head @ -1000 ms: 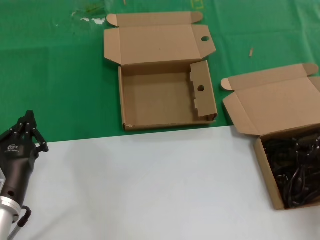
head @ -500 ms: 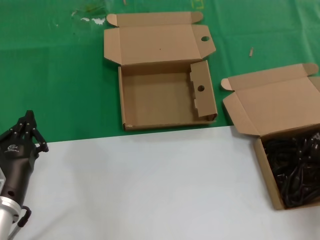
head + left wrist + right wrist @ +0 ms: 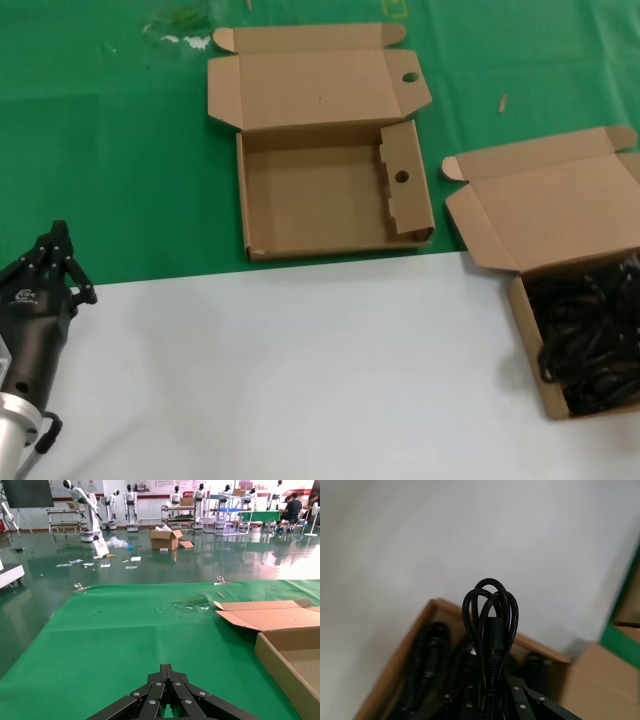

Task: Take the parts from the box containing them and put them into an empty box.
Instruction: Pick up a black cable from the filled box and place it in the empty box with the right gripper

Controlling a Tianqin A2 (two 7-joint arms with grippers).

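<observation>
Your right gripper (image 3: pixel 487 692) is clamped on one cable bundle (image 3: pixel 490 625); loops could snag the pile (image 3: pixel 590 345) at 4 o'clock and drag extras out.

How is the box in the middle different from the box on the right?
The middle box is empty; the right box holds black cables. The middle box has round holes in its lid tab and side flap; the right box's lid is plain. The middle box sits on green cloth, the right partly on white. Both are open brown cardboard.
</observation>
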